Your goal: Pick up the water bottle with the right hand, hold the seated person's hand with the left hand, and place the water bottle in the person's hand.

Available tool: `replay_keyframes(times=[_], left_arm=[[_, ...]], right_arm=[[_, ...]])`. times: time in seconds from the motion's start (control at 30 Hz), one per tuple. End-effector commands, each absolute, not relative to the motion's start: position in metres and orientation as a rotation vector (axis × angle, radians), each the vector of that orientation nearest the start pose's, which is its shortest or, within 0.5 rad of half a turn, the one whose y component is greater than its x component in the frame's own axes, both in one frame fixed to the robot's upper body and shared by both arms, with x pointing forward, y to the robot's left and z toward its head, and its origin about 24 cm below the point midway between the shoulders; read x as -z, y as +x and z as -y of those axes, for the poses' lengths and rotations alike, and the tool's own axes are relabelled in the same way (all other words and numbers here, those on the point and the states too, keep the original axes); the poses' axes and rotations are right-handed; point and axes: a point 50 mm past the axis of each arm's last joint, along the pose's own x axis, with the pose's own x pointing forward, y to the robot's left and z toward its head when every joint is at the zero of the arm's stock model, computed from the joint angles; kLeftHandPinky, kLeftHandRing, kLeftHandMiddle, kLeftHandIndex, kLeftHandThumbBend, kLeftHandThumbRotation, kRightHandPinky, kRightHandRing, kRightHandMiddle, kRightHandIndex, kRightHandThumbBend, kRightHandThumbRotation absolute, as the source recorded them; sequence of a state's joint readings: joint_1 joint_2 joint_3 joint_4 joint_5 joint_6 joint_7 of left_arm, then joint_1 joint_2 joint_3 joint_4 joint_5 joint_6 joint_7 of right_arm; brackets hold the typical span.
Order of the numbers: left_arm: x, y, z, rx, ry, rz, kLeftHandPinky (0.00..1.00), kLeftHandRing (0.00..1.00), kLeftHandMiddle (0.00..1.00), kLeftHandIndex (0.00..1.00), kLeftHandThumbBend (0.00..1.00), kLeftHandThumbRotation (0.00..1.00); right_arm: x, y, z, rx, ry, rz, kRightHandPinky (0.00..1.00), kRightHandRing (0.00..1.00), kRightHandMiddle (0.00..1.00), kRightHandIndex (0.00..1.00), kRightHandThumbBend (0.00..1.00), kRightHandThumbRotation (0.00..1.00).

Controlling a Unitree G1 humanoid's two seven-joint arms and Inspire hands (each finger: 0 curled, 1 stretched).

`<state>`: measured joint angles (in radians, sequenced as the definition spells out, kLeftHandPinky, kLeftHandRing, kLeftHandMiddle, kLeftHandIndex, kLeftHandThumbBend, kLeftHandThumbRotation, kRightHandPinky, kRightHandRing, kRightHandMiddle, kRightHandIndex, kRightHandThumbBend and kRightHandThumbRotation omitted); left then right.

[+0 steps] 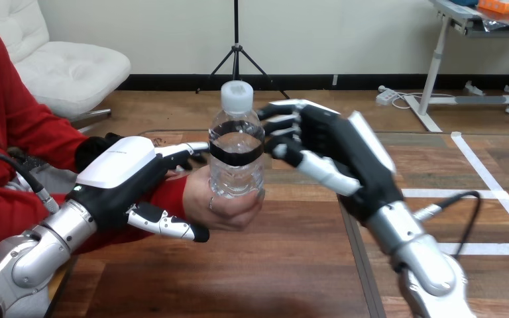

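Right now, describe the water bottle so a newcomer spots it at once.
Over the wooden table, between the robot's black-and-white left hand and right hand, sits the person's hand. Upright in it stands the clear plastic water bottle: white cap, black band, the only see-through thing there.

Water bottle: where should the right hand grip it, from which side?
Probably the black band and above, from the view's right: the water bottle stands upright, the person's hand wraps its lower part, and the right hand is open there.
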<state>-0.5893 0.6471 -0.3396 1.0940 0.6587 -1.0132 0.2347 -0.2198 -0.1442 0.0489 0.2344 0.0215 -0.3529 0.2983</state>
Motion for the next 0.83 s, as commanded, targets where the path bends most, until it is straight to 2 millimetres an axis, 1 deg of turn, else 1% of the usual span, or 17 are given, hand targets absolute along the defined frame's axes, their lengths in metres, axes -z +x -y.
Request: replay_keyframes(times=[0.0,0.2,0.23,0.8], left_arm=[[-0.075,0.317,-0.235,0.461,1.171,0.453,0.96,0.98,0.99,1.0,1.0,0.62],[-0.072,0.315,-0.237,0.448,1.177,0.446,0.99,1.0,1.0,1.0,1.0,0.66],[-0.072,0.314,-0.238,0.446,1.178,0.446,0.99,1.0,1.0,1.0,1.0,0.68],[-0.067,0.308,-0.243,0.408,1.14,0.45,1.0,1.0,1.0,1.0,1.0,0.77]], right_arm=[[-0.099,0.287,0.146,-0.362,-0.181,0.42,0.55,0.57,0.61,0.67,1.0,0.73],[-0.101,0.284,0.152,-0.349,-0.173,0.426,0.55,0.57,0.61,0.67,1.0,0.73],[-0.101,0.284,0.153,-0.348,-0.173,0.428,0.55,0.57,0.61,0.67,1.0,0.73],[-0.101,0.273,0.164,-0.321,-0.166,0.44,0.56,0.58,0.61,0.68,1.0,0.75]])
